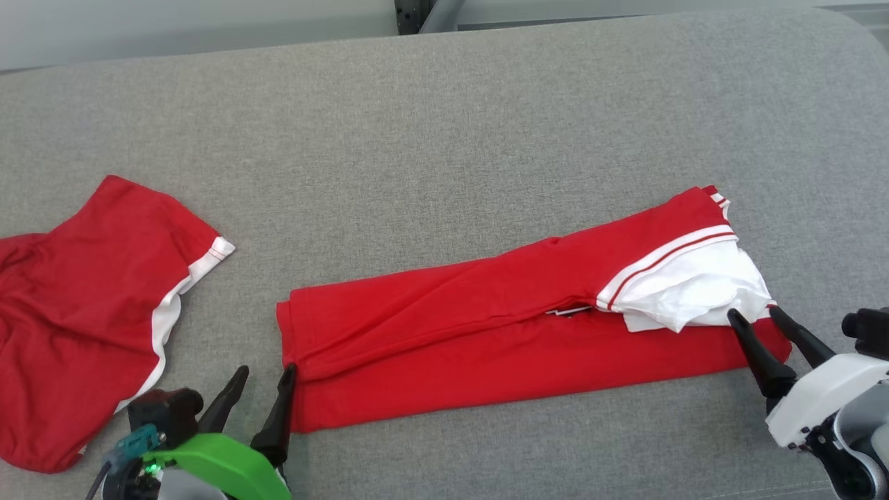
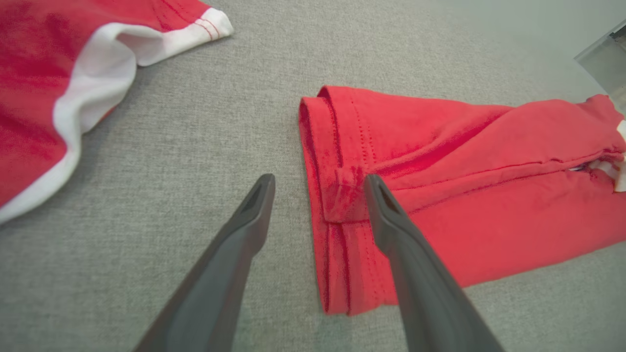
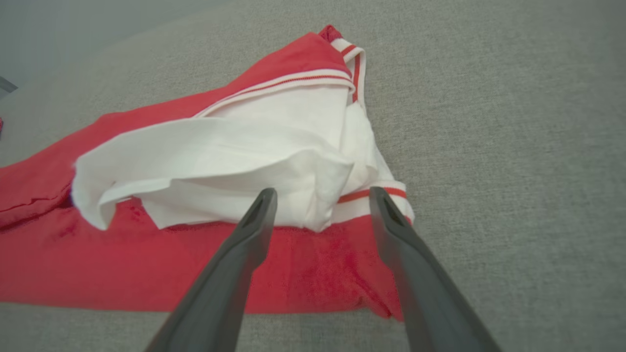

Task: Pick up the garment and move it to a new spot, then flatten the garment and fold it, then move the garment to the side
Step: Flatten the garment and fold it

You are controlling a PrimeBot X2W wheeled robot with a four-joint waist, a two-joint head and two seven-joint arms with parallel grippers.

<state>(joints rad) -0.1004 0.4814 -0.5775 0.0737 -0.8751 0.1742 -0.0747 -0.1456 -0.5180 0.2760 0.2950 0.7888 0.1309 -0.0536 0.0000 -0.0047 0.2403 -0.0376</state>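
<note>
Found red shirt (image 1: pixel 486 326) folded, long axis left-to-right across lower frame, ends flanked by left claw (image 1: pixel 266 369) and right claw (image 1: pixel 753 314), both spread.

the garment (image 1: pixel 514 326) lies on the cushion (image 1: pixel 444 125), second garment (image 1: pixel 76 312) to its left.

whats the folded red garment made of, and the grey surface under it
The folded red garment looks like soft knit, perhaps cotton or a blend, matte: soft creases, stitched hems, white striped trim. The grey surface looks like coarse woven upholstery fabric, matte, with a visible flecked weave.
</note>
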